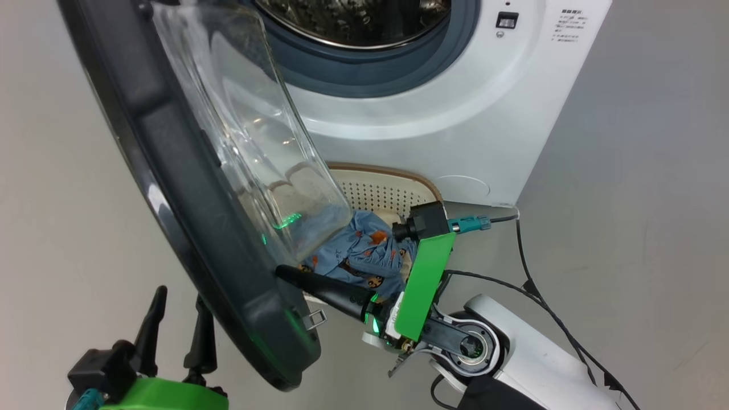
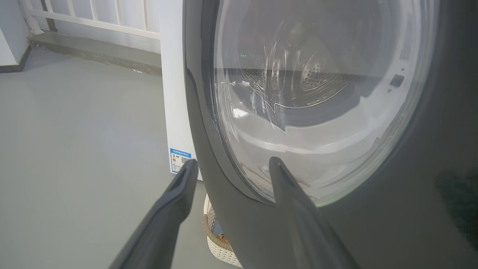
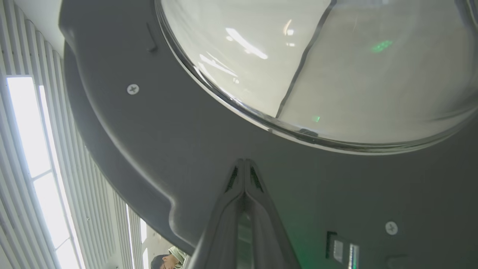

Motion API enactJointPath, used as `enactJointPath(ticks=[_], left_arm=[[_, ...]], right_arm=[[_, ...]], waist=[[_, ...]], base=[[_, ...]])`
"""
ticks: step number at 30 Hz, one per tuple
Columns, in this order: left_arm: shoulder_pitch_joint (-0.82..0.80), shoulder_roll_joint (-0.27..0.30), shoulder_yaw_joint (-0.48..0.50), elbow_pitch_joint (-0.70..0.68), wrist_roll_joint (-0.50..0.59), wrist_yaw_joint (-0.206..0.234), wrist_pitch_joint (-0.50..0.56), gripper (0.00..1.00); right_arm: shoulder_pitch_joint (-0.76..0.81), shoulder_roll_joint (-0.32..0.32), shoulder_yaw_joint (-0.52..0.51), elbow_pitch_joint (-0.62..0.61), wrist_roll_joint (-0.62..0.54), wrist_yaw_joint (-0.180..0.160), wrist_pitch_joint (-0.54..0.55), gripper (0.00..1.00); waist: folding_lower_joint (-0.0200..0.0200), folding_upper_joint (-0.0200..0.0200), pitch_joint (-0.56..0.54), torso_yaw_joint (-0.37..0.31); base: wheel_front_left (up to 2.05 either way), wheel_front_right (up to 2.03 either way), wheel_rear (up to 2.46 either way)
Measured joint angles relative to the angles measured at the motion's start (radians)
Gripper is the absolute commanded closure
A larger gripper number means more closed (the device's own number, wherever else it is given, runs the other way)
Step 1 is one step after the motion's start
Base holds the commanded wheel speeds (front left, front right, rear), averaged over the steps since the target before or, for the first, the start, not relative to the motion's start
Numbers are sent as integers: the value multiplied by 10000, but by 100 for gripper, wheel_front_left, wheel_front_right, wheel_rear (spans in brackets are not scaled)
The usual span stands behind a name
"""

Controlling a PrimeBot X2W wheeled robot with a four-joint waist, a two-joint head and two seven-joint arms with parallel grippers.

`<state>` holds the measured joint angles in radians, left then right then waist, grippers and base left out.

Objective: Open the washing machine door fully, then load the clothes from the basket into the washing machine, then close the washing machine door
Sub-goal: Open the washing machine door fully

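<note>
The washing machine door (image 1: 188, 228) hangs nearest of all, swung out to the left and seen almost edge-on from the head. Its clear dome bulges toward the machine. I judge it open but not fully, since it hangs partly across the basket and the way to the drum.

At the near left, the left jaws are spread wide and empty, just outside the door's black ring. At the near right, the right jaws are pressed tight together with nothing between them. Their fingertips (image 3: 233, 179) lie against or just off the door's grey inner face below the glass; I cannot tell which.

Just beyond, the basket (image 1: 387, 193) sits on the floor (image 1: 626, 171) against the machine's front, with the clothes (image 1: 353, 250) still heaped in it. Farther back is the washing machine (image 1: 455, 142). The visible part of its drum (image 1: 353, 20) is bare steel.

So the opening step seems unfinished, and loading and closing are both left.

A small blue label (image 2: 180, 160) sits at the machine's lower left corner, its print too small to read. The lines of dark print (image 1: 572, 25) at the far right of the front are also illegible. No brand name can be read.
</note>
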<state>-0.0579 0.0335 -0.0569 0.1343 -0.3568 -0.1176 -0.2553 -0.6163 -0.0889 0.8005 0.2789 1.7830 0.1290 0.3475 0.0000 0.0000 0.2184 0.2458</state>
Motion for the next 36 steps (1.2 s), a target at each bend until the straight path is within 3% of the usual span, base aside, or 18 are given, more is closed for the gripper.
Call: enactJointPath(ticks=[10,13,16,17,18,22,23,27,33,36], left_arm=[[397,4,470,105,163,-13,0,0],[429,4,627,119,236,-15,0,0],[608,12,725,140,284,-19,0,0],[683,12,744,171,295,-27,0,0],[760,12,763,192,311,-27,0,0],[837,13,907,272,382,-35,0,0],[905,21,1011,274,468,-59,0,0],[1193,36,1177,324,541,-63,0,0],[1265,40,1448,353,731,-104,0,0],[1380,42,1532,360,748,-104,0,0]], right_arm=[[37,81,-579,-125,-1310,0,-431,100],[180,-117,-738,-424,-1908,0,-734,88],[470,-520,-729,-725,-2545,0,-1354,53],[526,-706,-700,-809,-2801,0,-1641,22],[594,-903,-696,-901,-3051,0,-2034,0],[689,-1850,-387,-878,-4345,0,-4144,0],[715,-2301,-146,-608,-4976,2,-5265,0],[1159,-2897,-188,17,-5969,2,-5962,0],[2440,-2880,-3116,-134,-8681,2,-5973,0],[3419,-2539,-4575,-424,-9844,2,-5975,0]], waist=[[0,0,-478,-472],[0,0,-659,-640],[0,0,-850,-814],[0,0,-906,-873],[0,0,-970,-926],[0,0,-1223,-1099],[0,0,-1339,-1182],[0,0,-1545,-1353],[0,0,-1761,-1593],[0,0,-1866,-1664]], base=[[0,0,0],[0,0,0],[0,0,0],[0,0,0],[0,0,0],[0,0,0],[0,0,0],[0,0,0],[0,0,0],[0,0,0]])
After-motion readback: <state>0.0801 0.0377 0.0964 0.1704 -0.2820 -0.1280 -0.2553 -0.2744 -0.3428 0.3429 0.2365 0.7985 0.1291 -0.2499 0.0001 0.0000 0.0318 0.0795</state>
